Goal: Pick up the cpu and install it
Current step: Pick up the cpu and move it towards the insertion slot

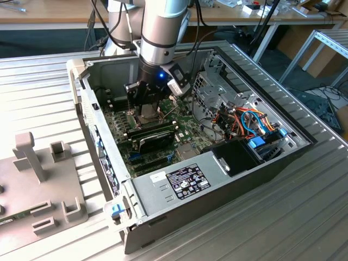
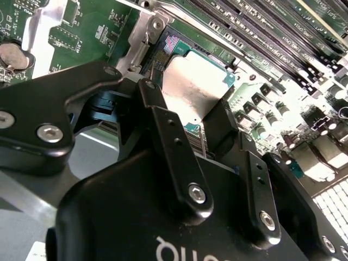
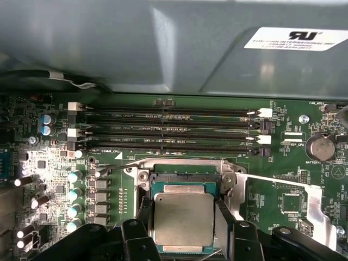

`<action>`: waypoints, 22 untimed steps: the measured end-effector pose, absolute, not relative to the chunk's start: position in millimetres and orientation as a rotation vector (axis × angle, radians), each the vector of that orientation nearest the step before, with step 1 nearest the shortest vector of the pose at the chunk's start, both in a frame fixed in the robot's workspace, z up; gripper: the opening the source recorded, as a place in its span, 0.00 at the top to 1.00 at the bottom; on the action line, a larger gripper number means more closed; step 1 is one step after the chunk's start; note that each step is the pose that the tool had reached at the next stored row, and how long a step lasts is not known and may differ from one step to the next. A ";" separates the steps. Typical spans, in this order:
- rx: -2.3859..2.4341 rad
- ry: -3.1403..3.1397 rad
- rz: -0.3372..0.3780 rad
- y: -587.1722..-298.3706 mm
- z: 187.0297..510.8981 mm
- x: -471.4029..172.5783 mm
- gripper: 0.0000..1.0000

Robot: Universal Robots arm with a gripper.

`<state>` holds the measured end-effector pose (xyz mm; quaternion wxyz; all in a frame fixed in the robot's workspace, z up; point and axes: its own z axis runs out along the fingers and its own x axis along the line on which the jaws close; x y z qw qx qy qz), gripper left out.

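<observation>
CPU (image 3: 184,220), one small square chip with a dull silver top, sits directly over the socket on the green motherboard (image 3: 285,204), inside the open computer case (image 1: 272,163). I cannot tell whether it is fully seated or held just above the contacts. In the second wrist view the same chip (image 2: 196,87) catches the light between the black fingers.

The single gripper (image 3: 184,206) reaches down into the case in the exterior view (image 1: 148,111). Its two fingers (image 2: 163,125) are clamped on the CPU, one pressed against each of two opposite edges.

One silver socket frame (image 3: 136,176) surrounds the socket and stands open, so the chip's top is uncovered. Just beyond the socket run four long black memory slots (image 3: 174,130), side by side and parallel. One round coin battery (image 3: 319,147) lies near the end of the slots, and a column of four teal-topped capacitors (image 3: 74,201) stands on the socket's other side.

In the exterior view the one case rests on a ribbed metal table (image 1: 43,76). Inside it, one long black card (image 1: 155,138) lies close beside the gripper. One silver power supply (image 1: 179,182) fills the near corner. A bundle of blue and orange cables (image 1: 250,122) sits toward the exterior view's right. One grey fixture (image 1: 38,179) with upright posts rests on the table at the exterior view's left, well apart from the case.
</observation>
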<state>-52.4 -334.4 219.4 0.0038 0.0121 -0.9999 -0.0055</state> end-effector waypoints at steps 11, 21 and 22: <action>0.038 -3.134 -0.017 -334.3 215.8 -52.4 0.45; 0.038 -3.134 -0.017 -334.3 208.3 -52.4 0.45; 0.038 -3.134 -0.017 -334.3 207.9 -52.4 0.45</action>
